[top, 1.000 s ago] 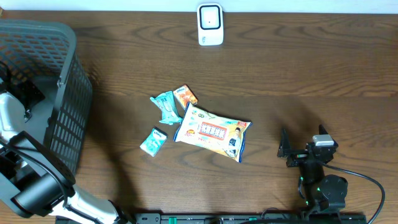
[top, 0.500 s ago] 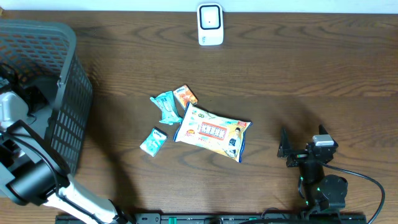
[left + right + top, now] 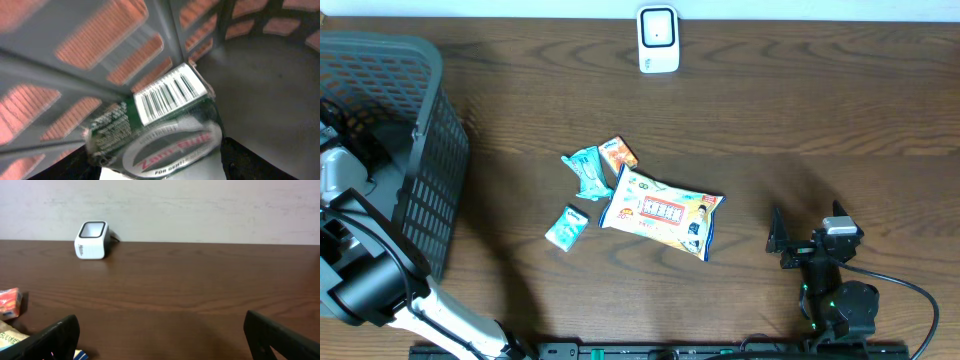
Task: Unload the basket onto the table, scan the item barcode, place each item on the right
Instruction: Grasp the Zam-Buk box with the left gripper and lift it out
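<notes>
Green packet (image 3: 160, 140), white barcode label (image 3: 170, 95) upward, tilted inside basket (image 3: 100, 50).

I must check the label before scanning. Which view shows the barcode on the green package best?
The left wrist view: the barcode faces the camera, close and tilted, its bars distinct. In the overhead view the basket and the left arm hide the package. The right wrist view does not show it.

Inside the basket (image 3: 420, 150), the left pincer (image 3: 157, 162) has pushed slightly further in, its jaws narrowing about the green packet (image 3: 165, 125).
</notes>
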### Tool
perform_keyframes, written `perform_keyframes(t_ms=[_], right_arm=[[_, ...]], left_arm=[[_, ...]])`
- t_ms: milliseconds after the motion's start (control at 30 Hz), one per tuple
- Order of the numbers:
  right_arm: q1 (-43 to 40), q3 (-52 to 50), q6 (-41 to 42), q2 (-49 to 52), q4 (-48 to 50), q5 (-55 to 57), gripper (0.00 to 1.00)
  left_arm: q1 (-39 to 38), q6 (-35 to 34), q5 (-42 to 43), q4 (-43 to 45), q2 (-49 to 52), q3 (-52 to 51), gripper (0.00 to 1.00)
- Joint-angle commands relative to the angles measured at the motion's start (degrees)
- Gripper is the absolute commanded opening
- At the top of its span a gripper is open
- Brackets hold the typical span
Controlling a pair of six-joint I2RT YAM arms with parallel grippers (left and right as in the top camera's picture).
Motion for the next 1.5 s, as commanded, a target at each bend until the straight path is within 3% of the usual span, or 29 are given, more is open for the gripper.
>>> perform_keyframes(t_ms=[0, 200, 667, 800, 933, 1000, 1233, 1467], right_arm=[[-0.3, 0.0, 0.6, -0.2, -0.3, 0.1, 0.99], [-0.3, 0.0, 0.6, -0.2, -0.3, 0.1, 0.99], [-0.3, 0.0, 0.6, -0.1, -0.3, 0.1, 0.99], [-0.3, 0.0, 0.6, -0.1, -0.3, 0.1, 0.99], [-0.3, 0.0, 0.6, -0.2, -0.2, 0.1, 0.99], [-0.3, 0.0, 0.6, -0.1, -0.3, 0.1, 0.99], [-0.3, 0.0, 0.6, -0.1, -0.2, 0.1, 0.99], [-0.3, 0.0, 0.6, -0.1, -0.3, 0.1, 0.99]], left_arm=[[0.1, -2.5, -0.7, 1.8, 1.7, -0.1, 0.73], [0.1, -2.4, -0.7, 3.4, 4.9, -0.1, 0.73], [0.0, -2.9, -0.7, 4.1, 3.7, -0.1, 0.32], [0.0, -4.8, -0.5, 2.8, 0.6, -0.1, 0.27], [0.0, -8.1, -0.3, -0.3, -6.6, -0.1, 0.12], [0.0, -9.8, -0.3, -1.4, -10.1, -0.1, 0.09], [-1.7, -12.8, 6.3, -3.6, -25.2, -0.1, 0.08], [-12.4, -15.6, 7.5, -8.8, -45.8, -0.1, 0.08]])
